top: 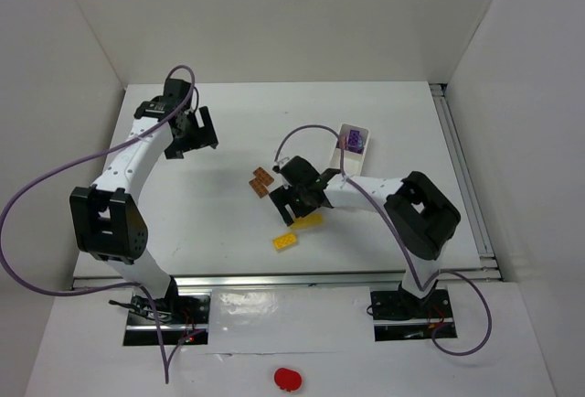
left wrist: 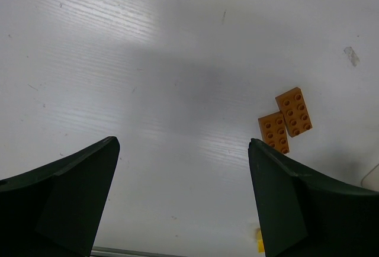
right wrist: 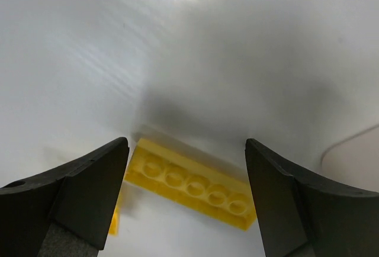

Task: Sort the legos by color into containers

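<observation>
The right claw point(right wrist: 186, 153) stands open, and a long yellow brick point(right wrist: 190, 185) lies crosswise between its fingers point(right wrist: 83, 195), touching neither as far as the wrist view shows. A second yellow brick point(right wrist: 113, 220) is only a sliver behind the left-hand finger. From overhead that second yellow brick point(top: 284, 241) shows whole, while the long one is half hidden under the claw.

The left claw point(left wrist: 183, 201) is also open, over bare table point(left wrist: 148, 61). Two orange bricks point(left wrist: 274, 132) lie side by side ahead of its right finger.

The overhead view shows the white tray point(top: 347, 163) just behind the right claw, with purple bricks point(top: 355, 142) in its far end — the arm cuts off the rest.
</observation>
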`<state>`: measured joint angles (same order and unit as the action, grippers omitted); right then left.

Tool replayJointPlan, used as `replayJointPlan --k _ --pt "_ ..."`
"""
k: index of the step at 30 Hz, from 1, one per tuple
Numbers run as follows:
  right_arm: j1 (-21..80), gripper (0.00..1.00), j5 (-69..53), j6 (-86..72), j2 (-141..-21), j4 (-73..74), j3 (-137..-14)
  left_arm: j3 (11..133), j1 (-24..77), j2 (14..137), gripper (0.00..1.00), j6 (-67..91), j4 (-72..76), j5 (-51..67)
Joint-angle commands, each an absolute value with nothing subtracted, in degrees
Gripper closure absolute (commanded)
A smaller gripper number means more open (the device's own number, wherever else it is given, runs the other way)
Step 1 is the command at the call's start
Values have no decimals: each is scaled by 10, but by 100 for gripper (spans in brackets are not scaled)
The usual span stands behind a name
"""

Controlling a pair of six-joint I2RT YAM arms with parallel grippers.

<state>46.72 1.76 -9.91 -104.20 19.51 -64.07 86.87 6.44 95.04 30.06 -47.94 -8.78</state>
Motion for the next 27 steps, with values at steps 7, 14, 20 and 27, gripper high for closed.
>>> replayJointPlan --k 7,14,20,27 --pt "482 13 -1 -76 -1018 179 -610 875 68 949 0 294 -469 -72" --pt "482 13 -8 -102 -964 181 -610 875 68 949 0 288 -469 -77" --pt "482 9 23 -112 -890 206 -592 875 68 954 0 288 -469 -77" --pt "482 20 52 -160 -860 260 -537 880 68 960 0 288 -469 -77"
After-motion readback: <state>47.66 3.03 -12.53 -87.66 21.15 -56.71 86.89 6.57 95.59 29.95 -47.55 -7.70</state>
